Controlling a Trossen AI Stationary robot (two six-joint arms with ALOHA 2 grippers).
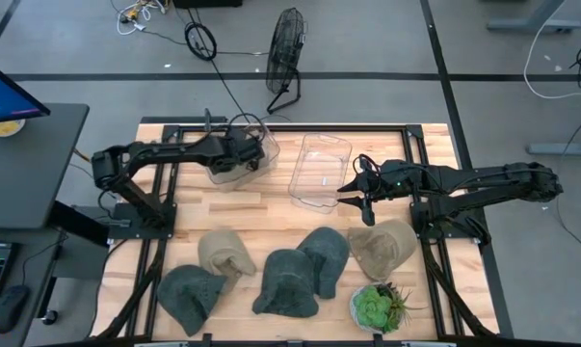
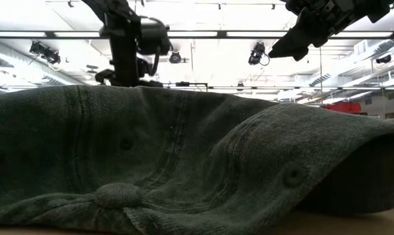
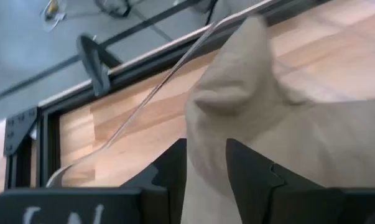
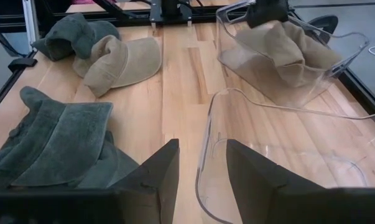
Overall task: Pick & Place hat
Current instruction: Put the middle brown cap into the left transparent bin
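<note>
A tan hat (image 4: 280,46) lies in the left clear bin (image 1: 240,159) at the table's far side. My left gripper (image 1: 244,152) reaches down into that bin and is closing on the hat (image 3: 255,93). My right gripper (image 1: 354,197) hovers open beside the near right corner of the empty right clear bin (image 1: 319,172), touching nothing; its fingers (image 4: 153,174) point toward the table's left. On the near half of the table lie two tan hats (image 1: 223,253) (image 1: 382,246) and three dark green hats (image 1: 189,294) (image 1: 285,281) (image 1: 324,255). My left gripper is closing to pinch a raised fold of the tan hat's cloth (image 3: 207,134) between its two fingers (image 3: 249,174), coming from above and slanting down into the bin. The fold stands up past the fingertips, and the remainder of the hat rests inside the bin (image 4: 311,68).
A potted succulent (image 1: 377,306) stands at the near right edge. The black frame rails (image 1: 155,241) run along the table's sides. A dark green hat (image 2: 183,163) fills the low view's foreground. Bare wood lies between the bins and the row of hats.
</note>
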